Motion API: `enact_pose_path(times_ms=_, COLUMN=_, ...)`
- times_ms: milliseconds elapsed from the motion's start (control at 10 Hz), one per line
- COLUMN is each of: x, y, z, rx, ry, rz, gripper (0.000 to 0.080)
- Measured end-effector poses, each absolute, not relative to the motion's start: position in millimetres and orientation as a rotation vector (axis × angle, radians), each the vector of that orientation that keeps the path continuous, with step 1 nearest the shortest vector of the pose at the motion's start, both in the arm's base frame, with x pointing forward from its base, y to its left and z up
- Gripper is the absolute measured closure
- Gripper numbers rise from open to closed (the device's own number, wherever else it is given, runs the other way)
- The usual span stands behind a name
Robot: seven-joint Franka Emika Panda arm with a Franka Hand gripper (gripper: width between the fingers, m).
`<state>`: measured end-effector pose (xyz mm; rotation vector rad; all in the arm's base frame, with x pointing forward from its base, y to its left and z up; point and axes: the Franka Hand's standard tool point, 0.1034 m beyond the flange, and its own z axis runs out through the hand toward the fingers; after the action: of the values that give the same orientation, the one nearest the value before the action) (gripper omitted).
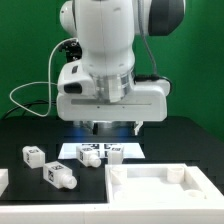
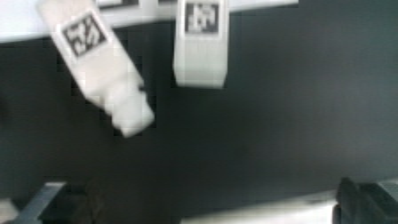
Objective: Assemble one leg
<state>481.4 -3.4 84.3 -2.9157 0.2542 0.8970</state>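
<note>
On the black table (image 1: 20, 135), small white stubby plastic legs with black-and-white square tags are seen. Two of them are shown close up in the wrist view. One is the slanted leg (image 2: 107, 75), and the second leg (image 2: 201, 45) is laid just beside it, not touching it. Both are laid flat on the dark table top. Their tagged ends are near a pale strip, and what that strip is cannot be told.

The robot's two-finger gripper (image 2: 210, 205) is spread wide, and nothing is held between its dark fingertips (image 2: 50, 200). Bare table is seen between the fingertips and the two legs.

In the exterior view, the gripper is plainly seen under the big white robot arm (image 1: 110, 60), which is held low over the thin flat white marker board (image 1: 130, 150). A third leg (image 1: 33, 154) and a fourth leg (image 1: 60, 176) are laid toward the exterior view's left, apart from each other. A large flat white rimmed panel (image 1: 165, 190) is seen at the exterior view's right.
</note>
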Motion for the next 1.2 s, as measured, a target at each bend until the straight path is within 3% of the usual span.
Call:
enact_pose_path(times_ms=400, x=442, y=20, z=74.4, rx=-2.713, ry=0.381, rz=1.314, gripper=0.015)
enact_pose_path(times_ms=700, x=445, y=18, z=69.5, rx=-2.717, ry=0.379, rz=1.302, gripper=0.015)
enact_pose_path(times_ms=900, x=418, y=14, z=45.1, rx=-2.726, ry=0.401, rz=1.294, gripper=0.015)
enact_pose_path(times_ms=1200, x=415, y=14, z=41.8, rx=-2.723, ry=0.407, rz=1.306, gripper=0.015)
